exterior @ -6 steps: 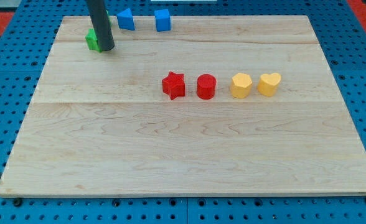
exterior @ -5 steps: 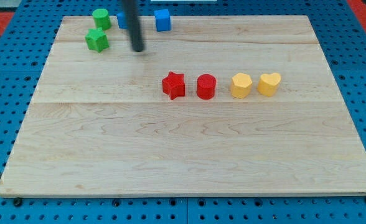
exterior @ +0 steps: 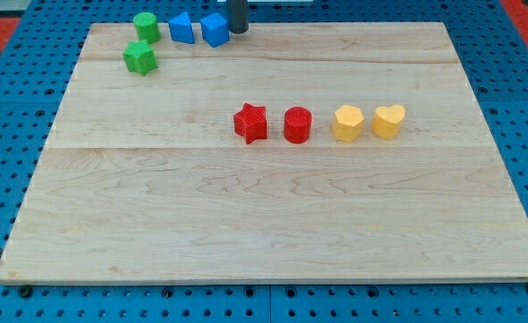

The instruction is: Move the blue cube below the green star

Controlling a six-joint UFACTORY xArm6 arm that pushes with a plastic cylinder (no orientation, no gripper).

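no readable text or labels

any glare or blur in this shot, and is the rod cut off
Camera view: even, soft light, faint sheen on the board, blocks sharp with small shadows. The rod is cropped by the view's top; my tip sits just right of the blue cube, slightly soft.

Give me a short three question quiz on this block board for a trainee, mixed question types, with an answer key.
1. True or false: my tip is at the view's right of the blue cube.
2. Which block lies directly below the green cylinder? A) red star B) green star C) yellow heart
3. Fill in: the row in the board's middle holds two red blocks and two ____ blocks.

Key:
1. True; it is right beside the cube.
2. B, the green star.
3. Yellow: red star, red cylinder, then two yellow blocks.
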